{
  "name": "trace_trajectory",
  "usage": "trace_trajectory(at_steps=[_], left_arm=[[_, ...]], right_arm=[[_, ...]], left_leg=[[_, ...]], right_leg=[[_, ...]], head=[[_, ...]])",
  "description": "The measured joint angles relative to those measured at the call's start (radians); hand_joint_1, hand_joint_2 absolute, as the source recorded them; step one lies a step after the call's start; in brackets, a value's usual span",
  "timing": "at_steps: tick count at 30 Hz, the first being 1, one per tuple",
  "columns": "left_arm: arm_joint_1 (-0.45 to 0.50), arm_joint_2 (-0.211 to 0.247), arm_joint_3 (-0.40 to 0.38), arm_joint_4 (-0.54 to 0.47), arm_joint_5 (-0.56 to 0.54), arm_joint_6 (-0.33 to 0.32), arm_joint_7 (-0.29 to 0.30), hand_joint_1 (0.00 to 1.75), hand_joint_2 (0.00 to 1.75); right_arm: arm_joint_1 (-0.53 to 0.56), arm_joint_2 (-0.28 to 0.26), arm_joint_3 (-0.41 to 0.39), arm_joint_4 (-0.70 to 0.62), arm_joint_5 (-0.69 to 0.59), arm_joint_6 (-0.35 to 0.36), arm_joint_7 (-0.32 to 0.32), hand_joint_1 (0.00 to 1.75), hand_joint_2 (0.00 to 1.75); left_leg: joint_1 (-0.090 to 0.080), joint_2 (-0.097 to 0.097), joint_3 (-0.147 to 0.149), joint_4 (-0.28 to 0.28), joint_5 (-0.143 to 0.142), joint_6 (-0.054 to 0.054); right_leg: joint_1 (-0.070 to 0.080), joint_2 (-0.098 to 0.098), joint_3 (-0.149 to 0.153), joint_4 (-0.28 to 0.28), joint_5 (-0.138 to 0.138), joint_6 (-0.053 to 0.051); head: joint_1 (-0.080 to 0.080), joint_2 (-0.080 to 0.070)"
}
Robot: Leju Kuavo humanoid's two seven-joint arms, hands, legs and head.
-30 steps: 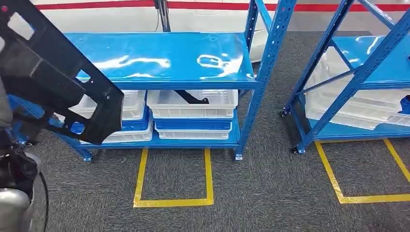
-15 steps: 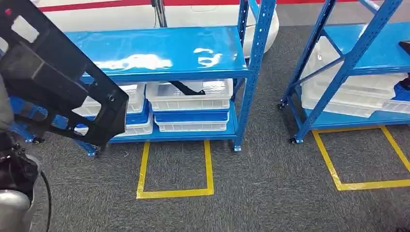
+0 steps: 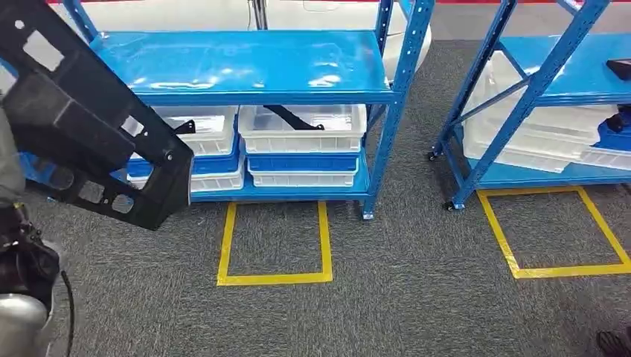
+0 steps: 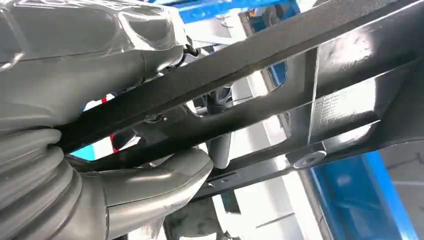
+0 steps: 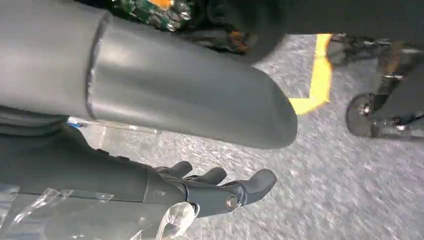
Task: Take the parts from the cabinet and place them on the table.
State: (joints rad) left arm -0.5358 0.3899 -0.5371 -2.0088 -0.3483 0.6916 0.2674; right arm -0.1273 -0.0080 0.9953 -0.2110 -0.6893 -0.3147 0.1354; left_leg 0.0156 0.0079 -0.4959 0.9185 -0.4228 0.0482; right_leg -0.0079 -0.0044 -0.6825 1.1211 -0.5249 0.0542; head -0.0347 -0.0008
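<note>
The left hand (image 4: pixel 125 165) is gripping a large black part (image 3: pixel 82 126), its thick thumb and fingers wrapping one of the part's long bars in the left wrist view. In the head view the part is slanting down to the right and away from the hand, a flat, ribbed panel full of cut-outs and small holes, tilting across the front of the blue cabinet (image 3: pixel 253 63). It is sitting clear of the shelves, touching none of them.

Judging by its look, the part is a moulded plastic frame: stiff, fairly light for its spread, and smooth enough to slide in a loose hold. Most of its length is reaching well beyond the hand, so it is probably levering hard on the grip, and a far corner could catch a cabinet post during a turn. The bar the hand is wrapping seems a sound place to hold, since the fingers are passing through an opening and closing round a rib; a hold nearer the panel's middle would likely balance better.

The right hand (image 5: pixel 210 192) is hanging over the grey carpet (image 5: pixel 325 200), holding nothing, fingers loosely apart.

Beyond the held part, white trays (image 3: pixel 301 130) are sitting on the lower shelf, one carrying another black part (image 3: pixel 290 117).
</note>
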Motion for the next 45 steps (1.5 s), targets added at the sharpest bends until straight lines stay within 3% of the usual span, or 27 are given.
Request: trace_trajectory(at_steps=[1, 2, 4, 6, 8, 9, 12, 14, 16, 18, 19, 21, 22, 23, 27, 28, 29, 31, 33, 34, 36, 37, 38, 42, 43, 44, 45], left_arm=[[0.0, 0.0, -0.001, 0.0, 0.001, 0.0, 0.0, 1.75, 1.75], [0.0, 0.0, -0.001, 0.0, 0.004, 0.0, 0.0, 1.75, 1.75], [0.0, 0.0, -0.001, 0.0, 0.017, -0.004, 0.004, 1.75, 1.75], [0.0, 0.0, -0.001, 0.0, 0.026, -0.004, 0.009, 1.75, 1.75], [-0.001, 0.0, 0.0, 0.0, 0.03, -0.004, 0.009, 1.75, 1.75], [-0.001, 0.0, 0.0, 0.0, 0.026, -0.003, 0.01, 1.75, 1.75], [0.003, 0.0, 0.005, 0.0, -0.037, 0.001, 0.027, 1.75, 1.75], [0.007, -0.001, 0.011, 0.0, -0.065, 0.002, 0.027, 1.75, 1.75], [0.015, -0.002, 0.016, 0.0, -0.073, 0.003, 0.027, 1.75, 1.75], [0.027, -0.004, 0.022, 0.002, -0.082, 0.003, 0.035, 1.75, 1.75], [0.032, -0.006, 0.027, 0.003, -0.088, 0.004, 0.039, 1.75, 1.75], [0.033, -0.01, 0.032, 0.003, -0.101, 0.004, 0.036, 1.75, 1.75], [0.032, -0.01, 0.033, 0.003, -0.11, 0.005, 0.035, 1.75, 1.75], [0.03, -0.011, 0.033, 0.003, -0.116, 0.005, 0.036, 1.75, 1.75], [0.031, -0.011, 0.035, 0.003, -0.134, 0.006, 0.043, 1.75, 1.75], [0.03, -0.011, 0.035, 0.003, -0.135, 0.006, 0.043, 1.75, 1.75], [0.028, -0.011, 0.035, 0.003, -0.137, 0.007, 0.042, 1.75, 1.75], [0.03, -0.013, 0.034, 0.003, -0.141, 0.007, 0.042, 1.75, 1.75], [0.032, -0.014, 0.032, 0.003, -0.14, 0.006, 0.049, 1.75, 1.75], [0.032, -0.014, 0.031, 0.003, -0.135, 0.003, 0.056, 1.75, 1.75], [0.031, -0.014, 0.029, 0.003, -0.135, 0.001, 0.061, 1.75, 1.75], [0.03, -0.014, 0.029, 0.003, -0.159, 0.002, 0.064, 1.75, 1.75], [0.029, -0.014, 0.029, 0.003, -0.189, 0.003, 0.069, 1.75, 1.75], [0.032, -0.014, 0.032, 0.002, -0.222, 0.002, 0.092, 1.75, 1.75], [0.032, -0.013, 0.032, 0.002, -0.216, -0.003, 0.099, 1.75, 1.75], [0.027, -0.012, 0.032, 0.002, -0.213, -0.006, 0.103, 1.75, 1.75], [0.024, -0.012, 0.03, 0.002, -0.21, -0.007, 0.107, 1.75, 1.75]], right_arm=[[0.0, 0.0, 0.002, 0.0, 0.0, 0.0, 0.001, 0.0, 0.0], [0.0, 0.0, 0.004, 0.0, 0.0, 0.0, 0.0, 0.0, 0.0], [-0.001, 0.0, 0.006, 0.0, 0.0, 0.0, 0.0, 0.0, 0.0], [-0.002, 0.0, 0.006, 0.0, -0.001, 0.0, -0.001, 0.0, 0.0], [-0.003, -0.003, 0.008, 0.0, 0.0, -0.002, -0.003, 0.0, 0.0], [-0.004, -0.003, 0.009, 0.0, 0.003, -0.002, -0.005, 0.0, 0.0], [-0.005, 0.001, 0.013, 0.0, 0.011, -0.01, -0.007, 0.0, 0.0], [-0.006, 0.001, 0.013, 0.0, 0.011, -0.013, -0.007, 0.0, 0.0], [-0.005, 0.002, 0.014, 0.0, 0.01, -0.013, -0.007, 0.0, 0.0], [-0.004, 0.004, 0.014, 0.0, 0.009, -0.009, -0.011, 0.0, 0.0], [-0.003, 0.005, 0.014, 0.0, 0.009, -0.009, -0.011, 0.0, 0.0], [-0.003, 0.008, 0.014, 0.0, 0.009, -0.009, -0.012, 0.0, 0.0], [-0.003, 0.009, 0.014, 0.0, 0.009, -0.009, -0.013, 0.0, 0.0], [-0.003, 0.01, 0.014, 0.0, 0.008, -0.005, -0.014, 0.0, 0.0], [-0.007, 0.013, 0.014, 0.0, 0.006, 0.006, -0.019, 0.0, 0.0], [-0.007, 0.013, 0.014, 0.0, 0.006, 0.006, -0.02, 0.0, 0.0], [-0.007, 0.013, 0.014, 0.0, 0.006, 0.008, -0.02, 0.0, 0.0], [-0.004, 0.013, 0.015, 0.0, 0.006, 0.008, -0.02, 0.0, 0.0], [-0.003, 0.013, 0.015, 0.0, 0.006, 0.008, -0.02, 0.0, 0.0], [-0.003, 0.013, 0.015, 0.0, 0.004, 0.008, -0.02, 0.0, 0.0], [-0.001, 0.013, 0.015, 0.0, 0.0, 0.008, -0.02, 0.0, 0.0], [0.0, 0.013, 0.015, 0.0, 0.0, 0.008, -0.021, 0.0, 0.0], [0.004, 0.013, 0.015, 0.0, 0.0, 0.009, -0.021, 0.0, 0.0], [0.002, 0.014, 0.015, 0.0, 0.0, 0.008, -0.022, 0.0, 0.0], [0.001, 0.016, 0.015, 0.0, -0.002, 0.008, -0.022, 0.0, 0.0], [0.003, 0.015, 0.015, 0.0, -0.003, 0.008, -0.023, 0.0, 0.0], [0.003, 0.015, 0.015, 0.0, -0.003, 0.009, -0.023, 0.0, 0.0]], left_leg=[[-0.002, 0.0, -0.014, 0.001, 0.011, 0.001], [-0.004, 0.0, -0.029, 0.002, 0.023, 0.001], [-0.007, -0.001, -0.056, 0.002, 0.039, -0.001], [-0.011, -0.001, -0.077, 0.002, 0.057, -0.005], [-0.016, -0.001, -0.082, 0.005, 0.069, -0.013], [-0.015, 0.003, -0.085, 0.005, 0.078, -0.021], [-0.013, 0.004, -0.093, 0.006, 0.091, -0.038], [-0.006, 0.0, -0.128, 0.088, 0.008, -0.05], [-0.002, 0.0, -0.188, 0.259, -0.085, -0.064], [0.0, 0.001, -0.211, 0.35, -0.095, -0.072], [0.0, 0.001, -0.186, 0.317, -0.068, -0.072], [-0.001, 0.01, -0.074, 0.137, 0.002, -0.067], [-0.004, 0.038, -0.02, 0.044, 0.022, -0.059], [-0.018, 0.059, 0.004, 0.004, 0.007, -0.049], [-0.012, 0.026, -0.014, -0.014, 0.02, -0.015], [-0.007, 0.02, -0.015, -0.016, 0.026, -0.012], [-0.006, 0.011, -0.021, -0.016, 0.03, -0.006], [-0.006, -0.006, -0.03, -0.016, 0.036, 0.0], [-0.005, -0.027, -0.039, -0.015, 0.043, -0.004], [-0.003, -0.039, -0.041, -0.014, 0.045, -0.007], [0.003, -0.065, -0.045, -0.006, 0.048, -0.014], [0.005, -0.075, -0.05, 0.0, 0.047, -0.018], [0.001, -0.084, -0.059, 0.007, 0.046, -0.026], [0.011, -0.13, -0.083, 0.009, 0.066, -0.058], [0.014, -0.106, -0.09, 0.019, 0.058, -0.059], [0.006, -0.057, -0.108, 0.059, 0.028, -0.063], [0.006, -0.038, -0.14, 0.13, -0.015, -0.065]], right_leg=[[0.0, 0.001, -0.019, 0.08, -0.041, 0.002], [-0.001, 0.001, -0.029, 0.145, -0.05, 0.003], [0.0, 0.001, 0.005, 0.151, 0.026, -0.002], [0.001, 0.002, 0.103, 0.024, 0.097, -0.016], [0.011, 0.003, 0.243, -0.182, 0.042, -0.032], [0.011, 0.003, 0.257, -0.215, 0.027, -0.031], [0.007, 0.003, 0.24, -0.216, 0.042, -0.048], [0.005, -0.003, 0.228, -0.215, 0.057, -0.063], [0.009, -0.011, 0.214, -0.214, 0.068, -0.067], [0.01, -0.02, 0.201, -0.212, 0.076, -0.067], [0.011, -0.025, 0.195, -0.21, 0.078, -0.066], [0.012, -0.038, 0.192, -0.205, 0.079, -0.065], [0.015, -0.044, 0.192, -0.203, 0.079, -0.065], [0.02, -0.05, 0.189, -0.202, 0.079, -0.062], [0.024, -0.084, 0.183, -0.198, 0.081, -0.043], [0.019, -0.049, 0.178, -0.183, 0.064, -0.033], [0.017, -0.015, 0.156, -0.133, 0.026, -0.029], [0.012, -0.001, 0.076, 0.048, -0.068, -0.022], [0.005, -0.001, 0.03, 0.152, -0.093, -0.018], [0.001, -0.001, 0.042, 0.13, -0.07, -0.016], [-0.009, 0.013, 0.125, -0.031, 0.02, -0.01], [-0.017, 0.053, 0.17, -0.125, 0.062, -0.007], [-0.021, 0.099, 0.186, -0.163, 0.055, -0.004], [-0.014, 0.055, 0.176, -0.166, 0.058, -0.021], [-0.019, 0.039, 0.174, -0.169, 0.063, -0.03], [-0.016, 0.029, 0.172, -0.169, 0.065, -0.034], [-0.014, 0.016, 0.169, -0.168, 0.067, -0.038]], head=[[0.0, 0.0], [0.0, 0.0], [0.0, 0.0], [0.0, 0.0], [0.0, 0.0], [0.0, 0.0], [0.001, 0.0], [-0.004, 0.0], [-0.004, 0.0], [-0.004, 0.0], [-0.005, 0.0], [-0.005, 0.0], [-0.005, 0.0], [-0.005, 0.0], [-0.004, 0.0], [-0.004, 0.0], [-0.003, 0.0], [-0.002, 0.0], [-0.002, 0.0], [-0.002, 0.0], [-0.003, 0.0], [-0.002, 0.0], [-0.002, 0.0], [-0.004, 0.0], [-0.004, 0.0], [-0.008, 0.0], [-0.009, 0.0]])
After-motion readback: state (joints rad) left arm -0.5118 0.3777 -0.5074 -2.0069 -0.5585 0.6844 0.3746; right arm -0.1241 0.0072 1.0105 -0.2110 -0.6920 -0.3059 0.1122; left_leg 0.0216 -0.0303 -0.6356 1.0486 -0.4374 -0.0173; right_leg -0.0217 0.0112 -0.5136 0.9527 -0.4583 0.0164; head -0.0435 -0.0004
